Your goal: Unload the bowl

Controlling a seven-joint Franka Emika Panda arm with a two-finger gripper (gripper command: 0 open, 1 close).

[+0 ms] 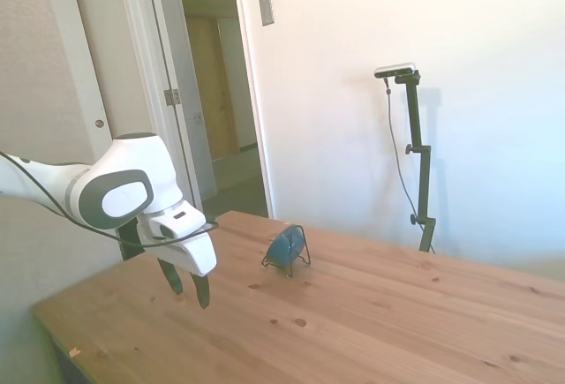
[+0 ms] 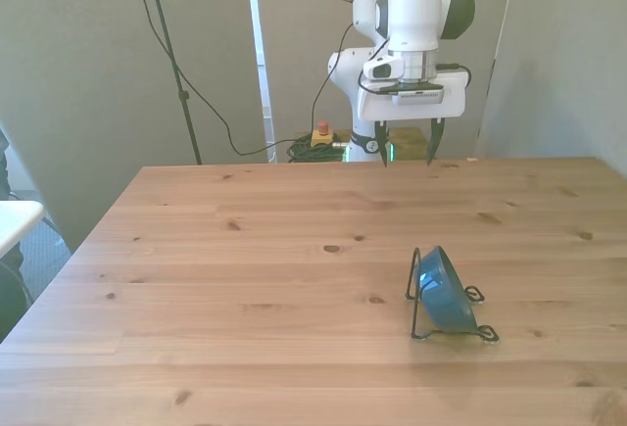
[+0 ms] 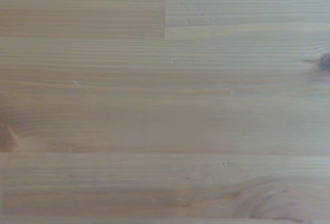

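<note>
The bowl [image 2: 446, 290] stands on edge in the wire rack [image 2: 423, 301], likely light, rigid, slippery; grip its upper rim. End effector [image 2: 408, 155], released, hangs at its 12 o'clock.

Under the gripper [image 2: 407, 155] your wrist view shows only soft, blurred table [image 3: 165, 105] planks, with a dark knot [image 3: 324, 62] cut off at the edge.

Count on my table [image 2: 245, 250]: one teal-blue bowl [image 2: 447, 290], standing on edge in one black wire rack [image 2: 419, 294], toward the front view's right and near side. One gripper [image 2: 407, 155] of mine, two fingers spread apart. Wrist view: wood planks only.
</note>
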